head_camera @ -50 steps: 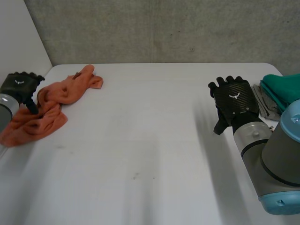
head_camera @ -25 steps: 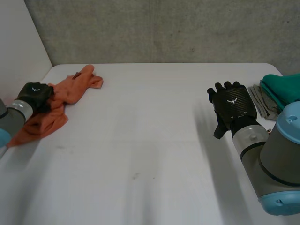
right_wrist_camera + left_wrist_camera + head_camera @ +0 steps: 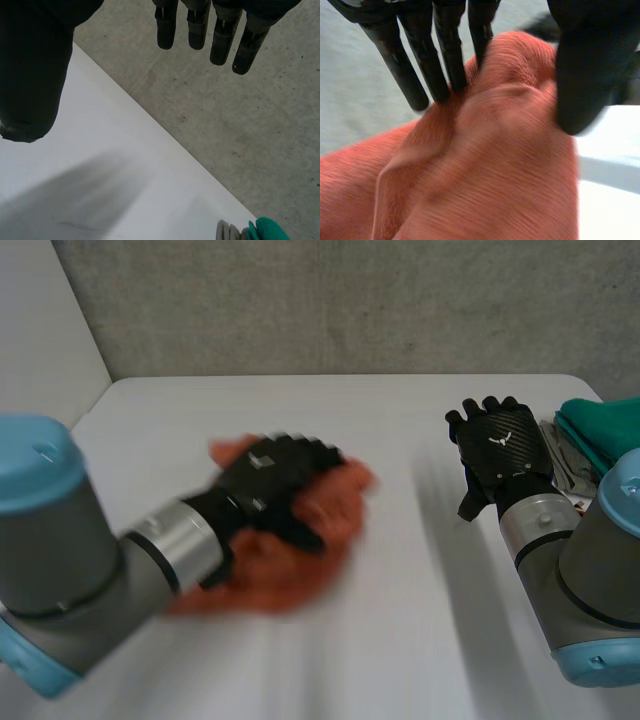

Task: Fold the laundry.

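A grey concrete wall (image 3: 350,300) closes the room at 12 o'clock, behind a white table (image 3: 400,430) that spreads across the head view. The left arm (image 3: 60,540) comes in big from 8 o'clock and the right arm (image 3: 590,580) from 4 o'clock.

The orange cloth (image 3: 290,570) is bunched near the table's middle, a little to its 9 o'clock side. The left hand (image 3: 275,480) is on top of it, and the left wrist view has its fingers (image 3: 447,55) and thumb closed onto a ridge of the cloth, pinching it. The right hand (image 3: 500,455) hovers at 3 o'clock with straight, spread fingers (image 3: 197,30) and holds nothing. A teal cloth (image 3: 605,430) and a grey cloth (image 3: 565,455) lie just beside it at 2 o'clock, at the table's edge.

Half a second ago the orange cloth lay at the 10 o'clock corner with the left hand on it. Both have since come to the middle. The right hand has barely shifted.
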Available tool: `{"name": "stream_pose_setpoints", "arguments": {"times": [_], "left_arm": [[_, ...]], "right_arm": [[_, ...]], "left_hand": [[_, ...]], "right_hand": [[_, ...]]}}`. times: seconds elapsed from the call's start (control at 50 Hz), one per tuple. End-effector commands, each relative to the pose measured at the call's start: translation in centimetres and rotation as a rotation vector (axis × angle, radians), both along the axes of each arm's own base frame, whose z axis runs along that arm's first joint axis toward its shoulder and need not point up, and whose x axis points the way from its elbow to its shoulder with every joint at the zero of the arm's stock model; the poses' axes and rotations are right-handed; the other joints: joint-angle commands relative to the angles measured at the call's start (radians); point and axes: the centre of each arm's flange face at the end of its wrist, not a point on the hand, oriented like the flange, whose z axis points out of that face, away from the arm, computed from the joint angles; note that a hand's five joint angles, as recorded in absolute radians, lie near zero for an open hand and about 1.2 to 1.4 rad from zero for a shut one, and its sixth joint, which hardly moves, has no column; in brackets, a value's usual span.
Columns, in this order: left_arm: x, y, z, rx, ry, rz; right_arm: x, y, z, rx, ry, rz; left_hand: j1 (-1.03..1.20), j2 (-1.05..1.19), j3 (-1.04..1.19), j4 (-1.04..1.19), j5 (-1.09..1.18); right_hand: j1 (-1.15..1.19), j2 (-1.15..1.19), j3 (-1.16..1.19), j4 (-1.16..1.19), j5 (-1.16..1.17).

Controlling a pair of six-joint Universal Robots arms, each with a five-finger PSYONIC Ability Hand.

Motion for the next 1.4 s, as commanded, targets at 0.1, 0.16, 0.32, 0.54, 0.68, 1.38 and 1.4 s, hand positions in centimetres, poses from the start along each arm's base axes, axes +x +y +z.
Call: {"name": "stream_pose_setpoints", "arguments": {"times": [0.1, 0.16, 0.32, 0.54, 0.68, 1.38, 1.4], "left_arm": [[2.7, -3.7, 0.9, -0.043, -0.008, 0.132], [4.8, -5.8, 1.5, -0.059, -0.006, 0.230], [6.4, -6.1, -0.2, -0.015, -0.092, 0.282], [7.6, -3.3, -3.7, 0.036, -0.301, 0.301], [7.5, -1.9, -4.8, 0.049, -0.344, 0.323], [2.3, -8.5, -2.1, -0.237, -0.269, 0.361], [1.9, -9.7, -0.1, -0.320, -0.248, 0.388]], "right_arm": [[0.4, -0.1, 0.3, -0.006, -0.007, 0.027], [0.8, 0.0, 0.4, -0.003, 0.008, 0.075], [2.1, 1.9, 0.2, 0.058, 0.156, 0.281], [3.1, 4.0, -1.1, 0.041, 0.421, 0.524], [4.5, 2.5, -2.8, -0.044, 0.563, 0.612], [8.0, -3.4, -2.6, -0.158, 0.486, 0.565], [8.3, -4.9, -0.6, -0.191, 0.423, 0.478]], "left_hand": [[-0.224, -0.260, -0.278, -0.271, -0.271], [-0.219, -0.254, -0.272, -0.265, -0.265], [-0.189, -0.224, -0.243, -0.236, -0.236], [-0.075, -0.110, -0.128, -0.122, -0.121], [-0.060, -0.095, -0.114, -0.107, -0.106], [0.908, 0.873, 0.855, 0.862, 0.862], [0.908, 0.873, 0.855, 0.862, 0.862]], "right_hand": [[-0.022, -0.047, -0.041, -0.056, -0.054], [-0.022, -0.047, -0.041, -0.056, -0.054], [-0.022, -0.047, -0.041, -0.056, -0.054], [-0.022, -0.047, -0.041, -0.056, -0.054], [-0.022, -0.047, -0.041, -0.056, -0.054], [1.200, 1.175, 1.181, 1.166, 1.167], [1.200, 1.175, 1.181, 1.166, 1.167]]}}
